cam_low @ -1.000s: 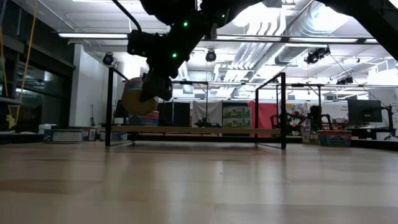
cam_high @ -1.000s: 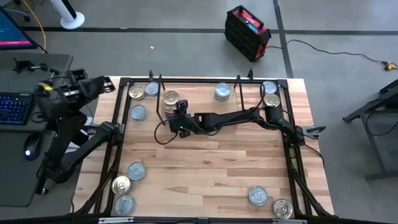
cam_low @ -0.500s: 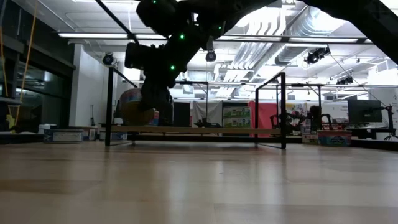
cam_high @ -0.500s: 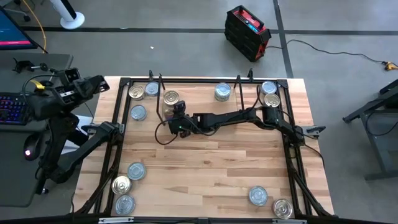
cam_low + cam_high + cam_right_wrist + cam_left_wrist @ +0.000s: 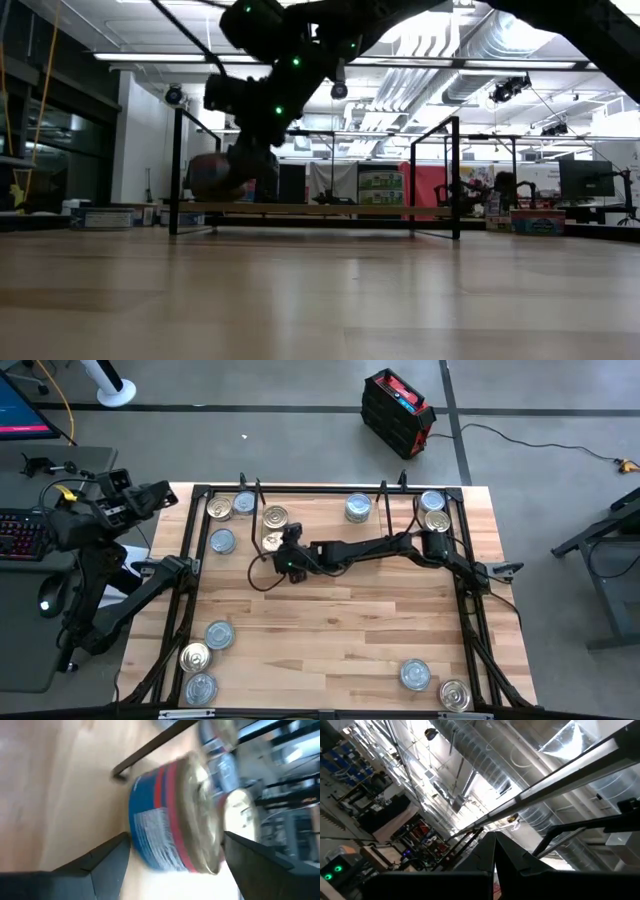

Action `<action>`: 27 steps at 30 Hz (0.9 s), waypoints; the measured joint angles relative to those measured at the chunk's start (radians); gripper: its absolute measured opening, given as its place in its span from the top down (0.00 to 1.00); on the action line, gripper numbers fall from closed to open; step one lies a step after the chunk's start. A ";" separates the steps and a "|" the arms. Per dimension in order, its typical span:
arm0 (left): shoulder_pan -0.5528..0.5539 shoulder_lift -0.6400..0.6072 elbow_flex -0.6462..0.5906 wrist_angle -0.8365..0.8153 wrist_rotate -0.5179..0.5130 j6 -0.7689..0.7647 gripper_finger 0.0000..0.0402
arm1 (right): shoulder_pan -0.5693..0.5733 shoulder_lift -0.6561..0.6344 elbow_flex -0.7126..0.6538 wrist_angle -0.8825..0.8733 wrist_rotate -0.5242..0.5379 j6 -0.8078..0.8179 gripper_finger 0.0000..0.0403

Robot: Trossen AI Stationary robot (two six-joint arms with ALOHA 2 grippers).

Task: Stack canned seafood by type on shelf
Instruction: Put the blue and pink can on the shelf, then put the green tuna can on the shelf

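Progress of the stacking task, shown from above. The right gripper [image 5: 277,550] was extended toward the upper left of the frame, its fingers [image 5: 107,857] spread on either side of a gold-lidded tin [image 5: 175,817] with a blue and red label. That tin appeared to rest on the shelf [image 5: 320,510], a light board between black brackets along the upper edge of the frame, just below a second gold-lidded tin [image 5: 275,516]; the jaws stood apart from its wall, so it was judged released, not gripped. A silver-lidded tin [image 5: 358,509] stood further right on the shelf. The remaining tins were left unsorted around the table [image 5: 330,630]: a mixed group at upper left [image 5: 230,507], a pair at upper right [image 5: 433,510], three at lower left [image 5: 203,658], and two at lower right [image 5: 433,685]. Most of the work was therefore judged outstanding. The left gripper [image 5: 165,495] was parked beyond the table's left edge; its jaws were shut.
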 joint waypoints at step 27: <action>0.000 -0.002 0.000 -0.127 0.139 0.107 1.00 | -0.040 -0.048 0.040 -0.139 -0.015 0.222 0.24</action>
